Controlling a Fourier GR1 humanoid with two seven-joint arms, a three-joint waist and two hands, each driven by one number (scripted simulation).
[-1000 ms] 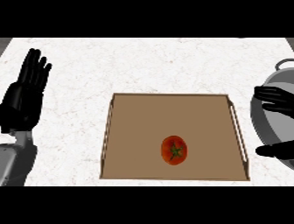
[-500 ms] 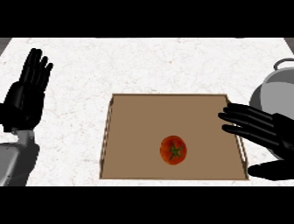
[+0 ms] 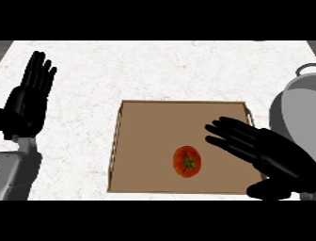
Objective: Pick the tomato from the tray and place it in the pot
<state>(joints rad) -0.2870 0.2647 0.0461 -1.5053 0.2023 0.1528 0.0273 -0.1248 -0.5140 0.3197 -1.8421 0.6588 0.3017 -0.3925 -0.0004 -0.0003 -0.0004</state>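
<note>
From the head view, a shallow brown tray (image 3: 147, 141) with a low raised rim lay on the white speckled counter (image 3: 154, 66), a little right of the counter's middle. The red tomato (image 3: 187, 162) sat on the tray floor in its lower middle part, apart from every rim. It looked taller than wide, its long axis running roughly up and down the view, and its green calyx faced upward at its centre.

The right hand (image 3: 272, 155) hung over the tray's right side, palm down, with straight, spread fingers pointing toward the upper left. The fingertips (image 3: 213, 128) lay just beside the tomato, up and to its right, without touching it; the thumb jutted out near the tray's lower right corner. The hand had hold of nothing.

The grey pot (image 3: 303, 108) stood just right of the tray, cut off by the view's right edge, with a handle loop at its top; the right hand covered part of its lower rim.

The left hand (image 3: 27, 101) rested at the view's left edge over the bare counter, well apart from the tray, fingers straight and upright, holding nothing.
</note>
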